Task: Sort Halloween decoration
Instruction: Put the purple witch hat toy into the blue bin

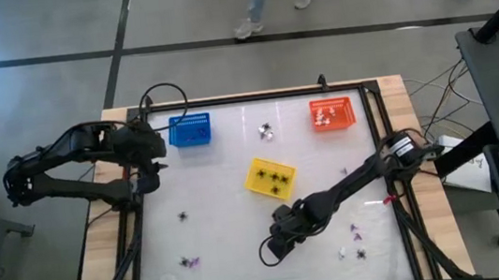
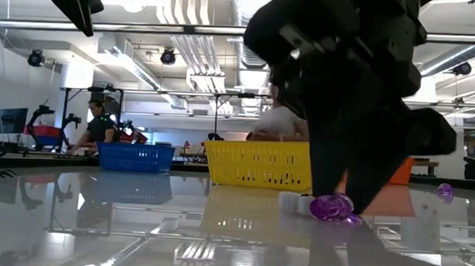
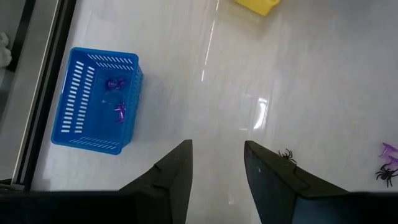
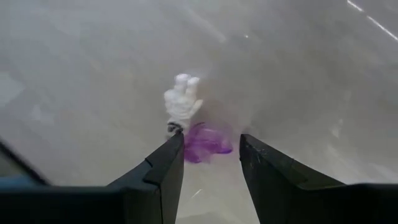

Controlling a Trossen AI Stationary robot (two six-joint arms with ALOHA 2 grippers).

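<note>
Up at the far edge of the desk (image 1: 234,170) sit two baskets: the blue basket (image 1: 190,131) toward the far-left corner holds a couple of purple bits (image 3: 116,96), and the orange basket (image 1: 332,114) toward the far-right corner holds white bits (image 1: 325,115). Near the desk's middle, tilted at an angle, the yellow basket (image 1: 270,177) holds several black spiders (image 1: 278,179).

Loose Halloween pieces lie scattered — a small cluster (image 1: 267,131) between the blue and orange baskets, a black spider (image 1: 183,215) toward the left edge, a spider-and-purple pair (image 1: 189,261) near the near-left corner, and purple and black bits (image 1: 355,232) toward the near-right corner.

The right pincer (image 1: 269,249) is low over the near middle of the desk, its fingers spread apart, holding nothing — just ahead of its tips lie a glossy purple piece (image 4: 207,144) and a white skeleton-hand piece (image 4: 181,102), touching one another. The left pincer (image 1: 150,177) hangs above the left edge beside the blue basket, fingers (image 3: 173,174) parted and empty.
</note>
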